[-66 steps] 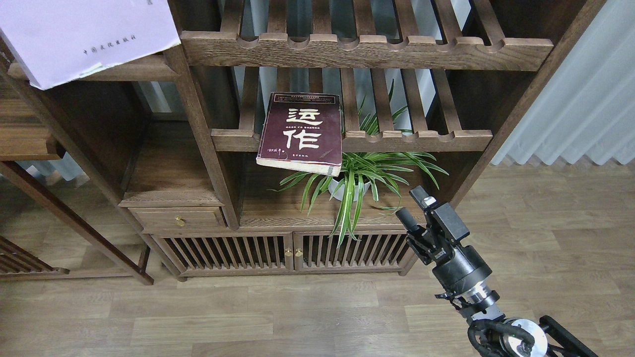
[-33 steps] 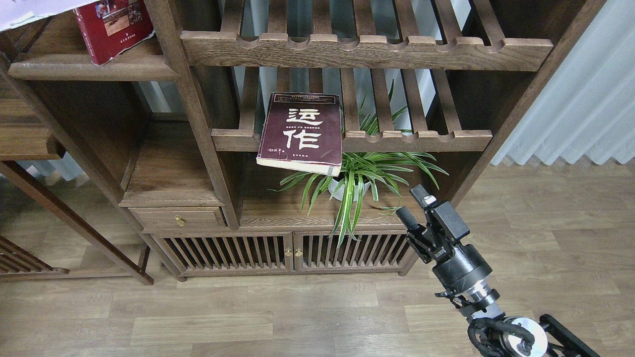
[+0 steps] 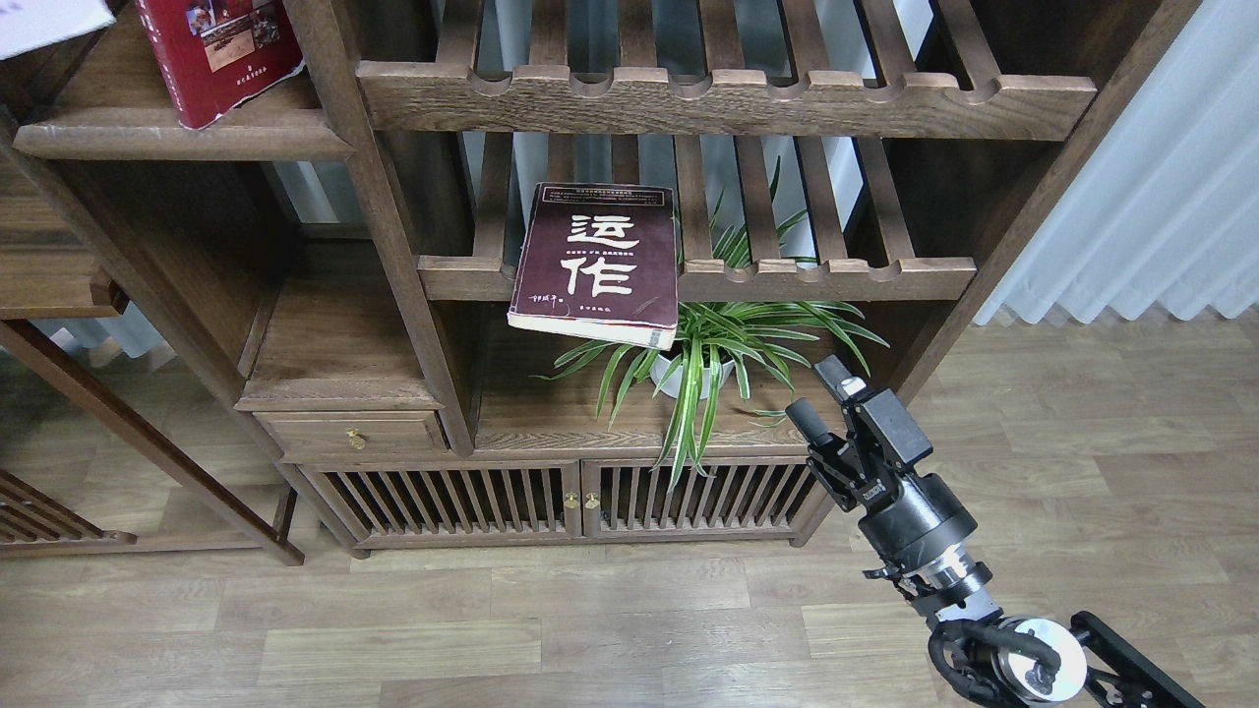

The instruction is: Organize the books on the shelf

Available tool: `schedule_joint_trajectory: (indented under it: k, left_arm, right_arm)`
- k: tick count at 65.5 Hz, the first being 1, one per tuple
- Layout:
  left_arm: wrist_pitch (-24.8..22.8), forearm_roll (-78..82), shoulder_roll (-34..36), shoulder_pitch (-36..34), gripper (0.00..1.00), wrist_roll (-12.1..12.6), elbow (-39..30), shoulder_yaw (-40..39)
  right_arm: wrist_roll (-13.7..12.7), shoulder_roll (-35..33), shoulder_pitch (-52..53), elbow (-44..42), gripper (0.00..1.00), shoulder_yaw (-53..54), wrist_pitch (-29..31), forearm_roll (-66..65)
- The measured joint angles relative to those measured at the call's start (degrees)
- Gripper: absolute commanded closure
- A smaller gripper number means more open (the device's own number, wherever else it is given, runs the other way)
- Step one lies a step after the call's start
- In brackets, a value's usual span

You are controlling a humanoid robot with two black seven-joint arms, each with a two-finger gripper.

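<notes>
The dark maroon book (image 3: 595, 261) with big white characters lies on the middle slatted rack, its near end hanging over the front rail. The smaller red book (image 3: 218, 54) with cover photos rests on the solid dark-brown shelf (image 3: 187, 140) at the top left, partly cut off by the frame. Only a corner of the white book (image 3: 49, 20) shows at the top-left edge. My right gripper (image 3: 820, 398) is open and empty, in the air low at the right, in front of the plant. My left gripper is out of view.
A potted spider plant (image 3: 708, 349) stands on the lower board under the maroon book. A ledge with a brass-knobbed drawer (image 3: 349, 433) is at the lower left, slatted cabinet doors (image 3: 580, 501) below. Wooden floor lies in front, a white curtain (image 3: 1141, 206) at the right.
The white book has moved up and left almost out of view, uncovering the red book on the shelf. My right gripper has shifted slightly upward.
</notes>
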Motion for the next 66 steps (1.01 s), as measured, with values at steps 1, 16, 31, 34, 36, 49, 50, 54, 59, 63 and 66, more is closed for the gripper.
schedule_joint_trajectory:
  k: [1, 16, 31, 34, 36, 49, 50, 54, 59, 63, 66]
  left_arm:
    - [0.0, 0.03, 0.01, 0.0, 0.89, 0.0, 0.16, 0.02]
    - [0.0, 2.08, -0.59, -0.57, 0.9, 0.0, 4.28, 0.76]
    - [0.0, 4.43, -1.41, -6.66, 0.9, 0.0, 7.4, 4.5]
    - [0.0, 4.55, -2.37, -9.39, 0.9, 0.0, 8.18, 6.87]
    - [0.0, 4.76, -3.05, -11.53, 0.9, 0.0, 8.5, 8.7]
    - [0.0, 7.33, -4.95, -30.52, 0.9, 0.0, 10.19, 26.69]
    - [0.0, 7.37, -5.01, -31.91, 0.9, 0.0, 10.42, 28.13]
    - [0.01, 7.56, -5.22, -37.82, 0.9, 0.0, 11.72, 34.19]
    - [0.01, 8.2, -5.5, -43.01, 0.9, 0.0, 13.45, 38.93]
    - [0.01, 9.65, -6.22, -45.81, 0.9, 0.0, 14.7, 41.13]
    - [0.01, 11.17, -7.07, -47.61, 0.9, 0.0, 15.67, 42.24]
  right_arm:
    - [0.0, 0.02, 0.05, 0.0, 0.04, -0.02, 0.0, 0.0]
    - [-0.04, 0.06, 0.64, 0.02, 0.04, -0.11, 0.0, 0.0]
    - [-0.27, -0.18, 1.12, 0.09, 0.04, -0.12, 0.0, 0.0]
    - [-0.31, -0.19, 1.43, 0.09, 0.04, -0.16, 0.0, 0.0]
    - [-0.33, -0.19, 1.58, 0.11, 0.04, -0.18, 0.0, 0.0]
    - [-0.35, -0.5, 1.66, 0.18, 0.03, 0.0, 0.0, -0.03]
    - [-0.33, -0.52, 1.52, 0.18, 0.03, 0.02, 0.0, -0.01]
    - [-0.35, -0.54, 1.11, 0.18, 0.03, 0.03, 0.0, 0.03]
    - [-0.29, -0.55, 0.82, 0.18, 0.03, 0.07, 0.0, 0.09]
    - [-0.28, -0.55, 0.71, 0.18, 0.03, 0.08, 0.0, 0.14]
    - [-0.27, -0.55, 0.68, 0.18, 0.03, 0.11, 0.0, 0.16]
